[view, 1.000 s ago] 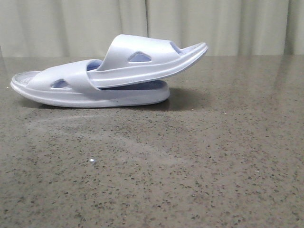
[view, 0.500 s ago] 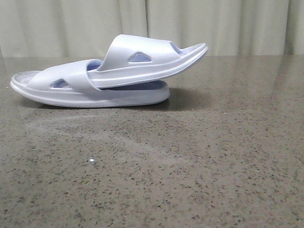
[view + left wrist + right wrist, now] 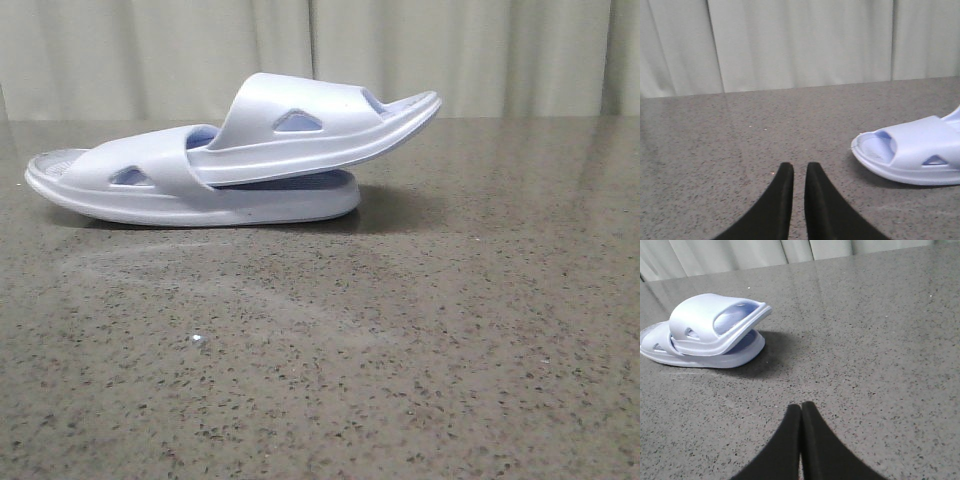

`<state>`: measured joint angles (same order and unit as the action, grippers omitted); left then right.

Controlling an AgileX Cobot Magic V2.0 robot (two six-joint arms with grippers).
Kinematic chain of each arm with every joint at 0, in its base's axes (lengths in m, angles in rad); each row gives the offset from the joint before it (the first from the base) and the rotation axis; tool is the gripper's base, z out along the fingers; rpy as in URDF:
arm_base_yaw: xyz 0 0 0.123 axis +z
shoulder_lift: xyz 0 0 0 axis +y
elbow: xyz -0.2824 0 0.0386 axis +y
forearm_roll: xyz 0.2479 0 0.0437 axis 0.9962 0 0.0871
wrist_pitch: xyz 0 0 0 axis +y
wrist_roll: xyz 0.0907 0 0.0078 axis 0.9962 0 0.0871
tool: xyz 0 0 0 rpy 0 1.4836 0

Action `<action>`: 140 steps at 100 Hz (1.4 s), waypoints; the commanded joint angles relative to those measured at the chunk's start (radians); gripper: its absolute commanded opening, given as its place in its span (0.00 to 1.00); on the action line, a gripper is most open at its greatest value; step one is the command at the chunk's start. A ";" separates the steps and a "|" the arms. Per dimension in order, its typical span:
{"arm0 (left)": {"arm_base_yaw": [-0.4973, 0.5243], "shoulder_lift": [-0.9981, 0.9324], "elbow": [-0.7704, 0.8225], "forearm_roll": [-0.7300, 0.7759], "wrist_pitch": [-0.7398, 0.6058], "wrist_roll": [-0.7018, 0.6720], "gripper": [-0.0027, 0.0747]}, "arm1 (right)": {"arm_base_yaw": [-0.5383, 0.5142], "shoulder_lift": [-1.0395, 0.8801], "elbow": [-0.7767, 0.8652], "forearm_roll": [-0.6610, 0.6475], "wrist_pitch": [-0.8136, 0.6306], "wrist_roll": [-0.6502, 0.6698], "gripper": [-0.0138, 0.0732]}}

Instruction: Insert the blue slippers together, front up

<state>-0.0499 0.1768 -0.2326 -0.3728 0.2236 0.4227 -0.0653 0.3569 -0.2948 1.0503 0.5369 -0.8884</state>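
Observation:
The two blue slippers lie nested at the back left of the table. The lower slipper (image 3: 150, 195) lies flat. The upper slipper (image 3: 300, 125) has one end pushed under the lower one's strap and its other end tilted up to the right. Neither gripper shows in the front view. In the left wrist view my left gripper (image 3: 799, 167) is empty, its fingers a thin slit apart, and the lower slipper (image 3: 910, 155) lies well off to the side. In the right wrist view my right gripper (image 3: 801, 406) is shut and empty, well short of the pair (image 3: 705, 320).
The table is dark speckled stone (image 3: 400, 350). A pale curtain (image 3: 300, 50) hangs behind its far edge, close behind the slippers.

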 commanded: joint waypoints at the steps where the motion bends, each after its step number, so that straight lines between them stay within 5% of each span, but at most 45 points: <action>1: 0.014 -0.041 0.025 0.175 -0.128 -0.151 0.05 | 0.003 0.004 -0.026 0.035 -0.038 0.002 0.06; 37: 0.126 -0.211 0.246 0.251 -0.224 -0.228 0.05 | 0.003 0.004 -0.026 0.035 -0.036 0.002 0.06; 61: 0.069 -0.211 0.246 0.339 -0.187 -0.243 0.05 | 0.003 0.004 -0.025 0.035 -0.035 0.002 0.06; 140: 0.052 -0.211 0.244 0.293 -0.183 -0.243 0.05 | 0.003 0.004 -0.025 0.035 -0.035 0.002 0.06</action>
<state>0.0104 -0.0041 0.0029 -0.0692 0.1160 0.1891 -0.0653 0.3569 -0.2944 1.0503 0.5369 -0.8867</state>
